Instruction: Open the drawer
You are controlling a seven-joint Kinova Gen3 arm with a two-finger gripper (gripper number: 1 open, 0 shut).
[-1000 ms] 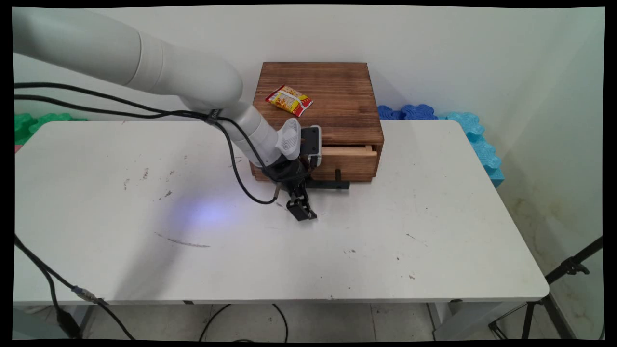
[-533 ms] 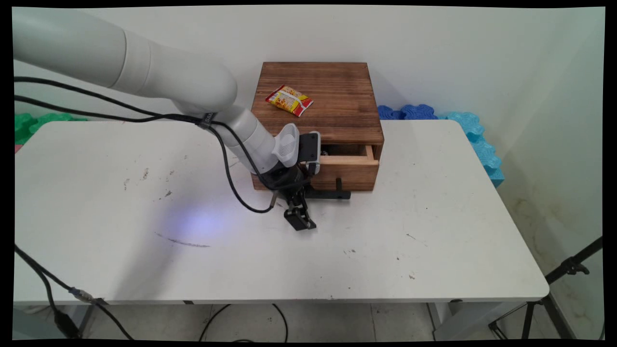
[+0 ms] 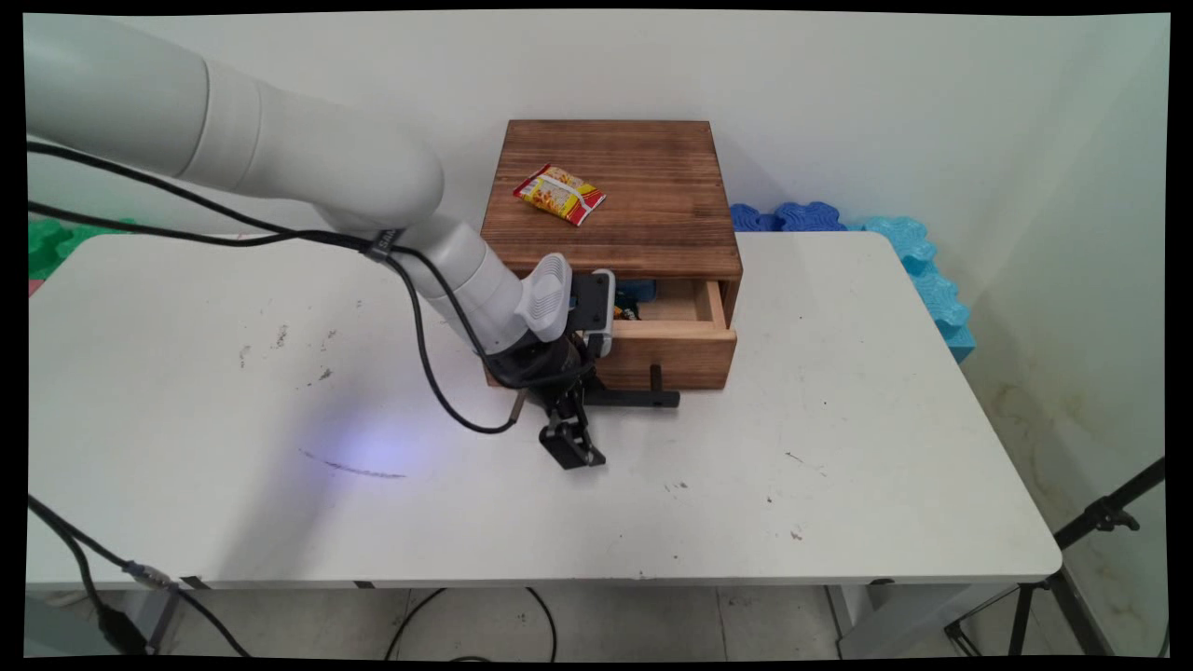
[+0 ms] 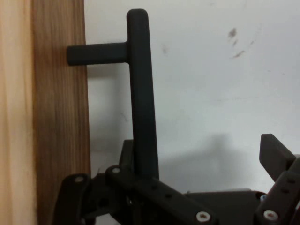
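White arm reaches in from upper left, wrist low at the front left of the dark brown wooden drawer box (image 3: 610, 182). Box sits at the back middle of the white desk (image 3: 792, 419), against the wall.

Black two-finger end effector (image 3: 569, 436) is turned sideways, just above the desk in front of the box. In the hand view the end effector (image 4: 199, 157) has its fingers apart. The right finger (image 4: 273, 154) is clear of everything, with bare desk between it and the bar. The black T-bar handle (image 4: 140, 93) runs down into the linkage on the other side. It looks to rest against the left finger there, but contact is hidden by the bar. Nothing is clamped; the handle is hooked, not squeezed.

In the main view the handle (image 3: 643, 398) stands off the brown wooden drawer front (image 3: 676, 349). Its left end meets the end effector; its right end is free.

The drawer is part way out of the box, its light inner walls showing. Small things, blue and maybe orange, lie at the drawer's back left (image 3: 634, 294); too small to name, half hidden by the wrist.

A red and yellow snack packet (image 3: 559, 194) lies flat on the box top, left of centre and well apart from the end effector.

Blue foam mats (image 3: 839, 219) sit behind the desk on the right, green foam (image 3: 56, 238) behind it on the far left. Black cables (image 3: 419, 326) droop from the arm to the desk edge.
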